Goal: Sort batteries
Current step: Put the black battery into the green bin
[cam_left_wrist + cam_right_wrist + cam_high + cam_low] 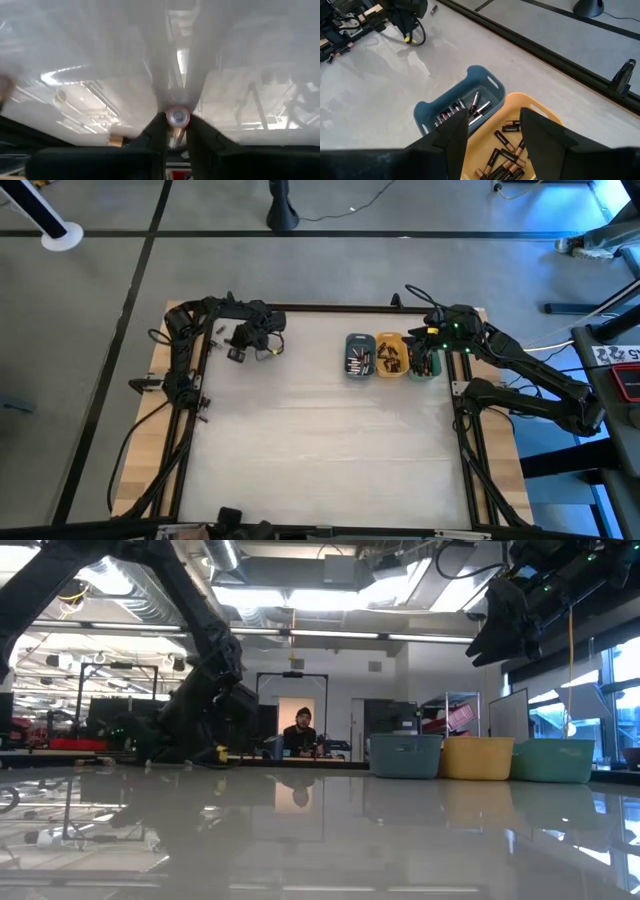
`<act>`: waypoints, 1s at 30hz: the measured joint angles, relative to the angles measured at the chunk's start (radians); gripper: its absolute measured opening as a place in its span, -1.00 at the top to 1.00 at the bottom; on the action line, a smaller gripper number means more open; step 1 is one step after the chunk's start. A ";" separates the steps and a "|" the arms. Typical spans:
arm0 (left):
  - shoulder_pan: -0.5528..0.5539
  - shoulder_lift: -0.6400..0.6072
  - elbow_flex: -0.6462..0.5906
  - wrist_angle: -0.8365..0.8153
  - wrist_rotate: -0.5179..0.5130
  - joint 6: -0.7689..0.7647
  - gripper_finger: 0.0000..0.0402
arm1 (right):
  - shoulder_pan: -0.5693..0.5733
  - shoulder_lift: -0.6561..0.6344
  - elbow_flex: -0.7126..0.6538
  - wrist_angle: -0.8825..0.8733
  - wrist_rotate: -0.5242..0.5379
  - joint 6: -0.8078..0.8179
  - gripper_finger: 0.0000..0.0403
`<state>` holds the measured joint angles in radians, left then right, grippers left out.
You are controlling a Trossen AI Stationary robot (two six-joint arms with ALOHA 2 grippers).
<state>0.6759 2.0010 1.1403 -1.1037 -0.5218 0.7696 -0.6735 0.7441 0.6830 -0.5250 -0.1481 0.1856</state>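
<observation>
From the high view I saw three small trays in a row in the upper right of the table (320, 450): a slate-blue tray (359, 356), an orange tray (390, 354) touching it, and a green tray (424, 362) largely covered by the right arm. The left gripper (240, 345) sat in the upper left of the frame, well apart from the trays, with bare tabletop between. In the low view the trays stood at right of centre, and a person (300, 732) sat in the room beyond the table.

In the left wrist view the left gripper's fingers (202, 137) were clenched on one battery (177, 117) at lower centre. Its round end cap faced the camera, so its long axis ran roughly along the line of sight, between the fingers. A second copper-toned cell (116, 141) lay just left of the fingers, partly hidden.

The right gripper (492, 132) hovered over the trays with its fingers spread and nothing between them. Beneath it, batteries (462, 110) lay in the slate-blue tray, mostly parallel and slanting from upper left to lower right; those in the orange tray (506, 155) pointed several ways.
</observation>
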 joint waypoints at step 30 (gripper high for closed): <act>-0.125 -0.219 0.295 0.337 1.053 -0.312 0.80 | -0.001 0.000 0.000 0.017 -0.012 0.000 0.10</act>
<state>0.5511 1.7821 1.4353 -0.7671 0.5308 0.4572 -0.6743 0.7441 0.6830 -0.5080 -0.1603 0.1856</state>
